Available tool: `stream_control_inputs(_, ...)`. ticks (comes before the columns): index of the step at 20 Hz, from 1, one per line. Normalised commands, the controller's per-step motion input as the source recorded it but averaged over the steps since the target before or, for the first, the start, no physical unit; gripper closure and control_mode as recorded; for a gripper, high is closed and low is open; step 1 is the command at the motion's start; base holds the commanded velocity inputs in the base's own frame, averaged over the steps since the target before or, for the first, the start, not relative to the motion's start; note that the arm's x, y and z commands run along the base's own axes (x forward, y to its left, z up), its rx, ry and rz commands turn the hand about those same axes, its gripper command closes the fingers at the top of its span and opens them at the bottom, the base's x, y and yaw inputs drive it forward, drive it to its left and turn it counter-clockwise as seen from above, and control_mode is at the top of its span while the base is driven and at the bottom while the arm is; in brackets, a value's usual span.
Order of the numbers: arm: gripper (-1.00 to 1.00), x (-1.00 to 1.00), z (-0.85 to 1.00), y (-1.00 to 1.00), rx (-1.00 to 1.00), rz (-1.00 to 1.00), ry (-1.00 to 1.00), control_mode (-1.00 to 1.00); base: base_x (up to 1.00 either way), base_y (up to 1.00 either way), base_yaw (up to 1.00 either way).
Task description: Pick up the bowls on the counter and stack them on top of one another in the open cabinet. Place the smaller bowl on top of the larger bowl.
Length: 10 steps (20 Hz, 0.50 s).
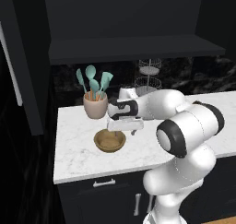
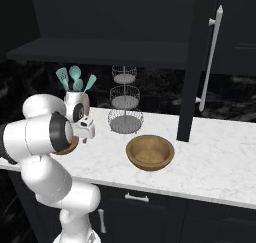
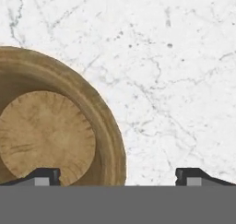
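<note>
Marble counter [image 1: 78, 158] runs the width of the right base view, white with faint grey veins, above dark drawers with silver handles [image 1: 104, 182]. Over it hangs the open cabinet [image 1: 133, 48], its dark flat shelf bare along the front and its door [image 2: 192, 62] swung out, the door's lower edge reaching down to just above the slab in the right base view. The white arm [image 1: 184, 131] bends across the counter from the front.

One wooden bowl [image 2: 150, 152] sits well out on the marble near the front edge, below and just left of the door's foot, with open slab all round it. The other bowl [image 1: 109, 140] lies toward the left end, directly under the gripper [image 1: 125, 124]; in the right base view only a sliver of it [image 2: 67, 147] peeps past the arm. Which of the two is wider I cannot tell for sure.

In the hand view the two dark fingertips [image 3: 46, 176] stand wide apart, holding nothing: one sits over the bowl's [image 3: 46, 131] inner floor, the other over bare marble [image 3: 175, 80], so the rim's near wall falls between them.

Behind, the beige utensil cup [image 1: 95, 104] with teal spoons stands close to that bowl, and the wire basket stand [image 2: 124, 104] rises at the back.
</note>
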Motion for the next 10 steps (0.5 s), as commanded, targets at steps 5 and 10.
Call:
stream_control_inputs(5, -1.00, 0.00, -0.61, 0.11, 0.00, -0.02, 0.03, -1.00, 0.00, 0.00, 0.00)
stream_control_inputs(10, 1.00, 0.00, -0.23, 0.07, 0.01, -0.01, 0.00, -1.00, 0.00, 0.00, 0.00)
